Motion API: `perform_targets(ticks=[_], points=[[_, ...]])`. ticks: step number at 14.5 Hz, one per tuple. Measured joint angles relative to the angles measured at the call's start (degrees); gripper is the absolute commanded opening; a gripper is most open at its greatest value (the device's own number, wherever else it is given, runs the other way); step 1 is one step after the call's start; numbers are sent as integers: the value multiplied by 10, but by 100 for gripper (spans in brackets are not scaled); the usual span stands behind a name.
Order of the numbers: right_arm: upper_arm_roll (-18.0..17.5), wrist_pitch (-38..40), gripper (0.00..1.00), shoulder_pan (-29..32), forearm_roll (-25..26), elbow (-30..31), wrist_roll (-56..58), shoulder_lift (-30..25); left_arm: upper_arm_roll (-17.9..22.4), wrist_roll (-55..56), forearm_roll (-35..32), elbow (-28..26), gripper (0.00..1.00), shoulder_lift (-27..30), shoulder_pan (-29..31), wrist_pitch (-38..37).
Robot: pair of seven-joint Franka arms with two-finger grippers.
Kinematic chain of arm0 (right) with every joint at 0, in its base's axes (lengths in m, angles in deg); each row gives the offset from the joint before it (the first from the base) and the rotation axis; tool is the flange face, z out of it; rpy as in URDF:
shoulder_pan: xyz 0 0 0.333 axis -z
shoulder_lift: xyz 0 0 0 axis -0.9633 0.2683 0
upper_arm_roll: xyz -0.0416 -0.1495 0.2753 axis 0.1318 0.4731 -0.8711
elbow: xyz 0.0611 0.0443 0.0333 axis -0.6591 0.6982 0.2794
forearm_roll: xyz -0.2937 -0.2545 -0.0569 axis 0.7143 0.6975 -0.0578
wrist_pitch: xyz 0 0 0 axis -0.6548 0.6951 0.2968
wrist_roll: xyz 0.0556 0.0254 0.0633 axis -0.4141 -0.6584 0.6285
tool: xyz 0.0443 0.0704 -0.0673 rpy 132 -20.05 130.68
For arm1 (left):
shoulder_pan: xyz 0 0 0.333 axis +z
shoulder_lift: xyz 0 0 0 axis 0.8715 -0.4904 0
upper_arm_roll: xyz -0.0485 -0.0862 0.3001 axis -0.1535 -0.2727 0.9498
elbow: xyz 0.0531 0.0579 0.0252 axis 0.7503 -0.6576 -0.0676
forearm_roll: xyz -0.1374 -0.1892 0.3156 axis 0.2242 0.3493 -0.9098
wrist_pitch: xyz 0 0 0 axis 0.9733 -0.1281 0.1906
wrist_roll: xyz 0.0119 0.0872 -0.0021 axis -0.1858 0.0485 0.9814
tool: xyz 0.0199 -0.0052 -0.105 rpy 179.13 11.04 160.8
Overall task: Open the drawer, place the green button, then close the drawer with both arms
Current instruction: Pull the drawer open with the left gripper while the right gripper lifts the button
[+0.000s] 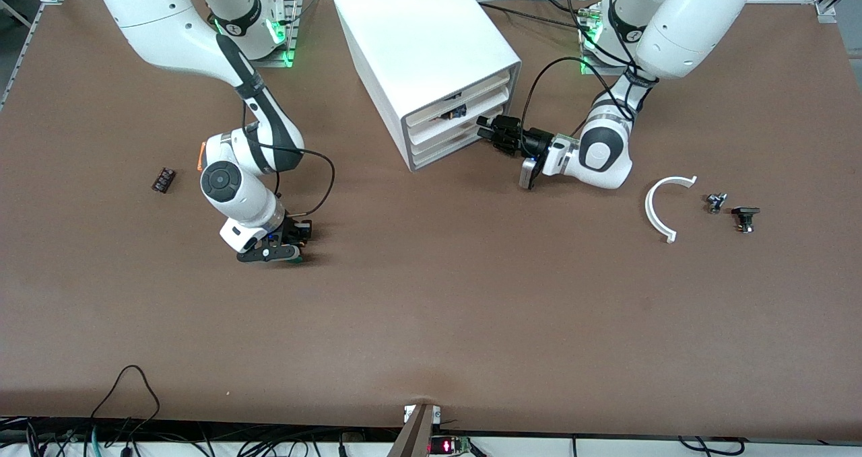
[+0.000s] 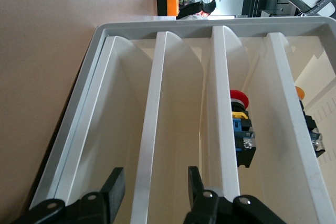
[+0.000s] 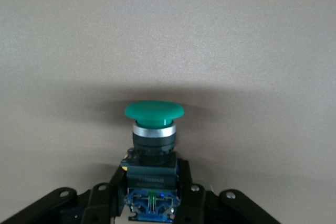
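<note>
The white cabinet [image 1: 421, 46] stands at the robots' side of the table, and its four drawers face the left arm. My left gripper [image 1: 486, 131] is open at the drawer fronts. In the left wrist view its fingers [image 2: 113, 186] straddle the front lip of the drawer [image 2: 148, 145] second from the bottom, without gripping it. My right gripper [image 1: 288, 250] is low over the table toward the right arm's end, shut on the button's black-and-blue body. The button [image 3: 154, 112] has its green cap pointing away from the gripper, just above the table.
A red-capped button [image 2: 239, 98] and an orange-capped one [image 2: 300, 93] lie in the upper drawers. A small black block [image 1: 163, 179] and an orange box [image 1: 201, 155] lie near the right arm. A white curved piece [image 1: 663, 208] and two small parts [image 1: 715, 202] lie toward the left arm's end.
</note>
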Motion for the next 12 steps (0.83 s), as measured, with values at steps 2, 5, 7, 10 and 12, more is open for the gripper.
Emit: perform_targets(ticks=[2, 5, 7, 10, 12], points=[[0, 0, 0, 0, 0, -4, -4, 0, -5, 0, 0, 0, 50, -7, 0, 0], [-1, 14, 0, 0, 0, -19, -30, 0, -7, 0, 0, 0, 0, -13, 0, 0], [-6, 47, 0, 0, 0, -46, -65, -1, -7, 0, 0, 0, 0, -13, 0, 0], [-13, 119, 0, -6, 0, -108, -127, -8, -7, -7, 0, 0, 0, -14, 2, 1], [-14, 153, 0, -11, 0, -139, -164, -9, -7, -7, 0, 0, 0, -14, 3, 1]])
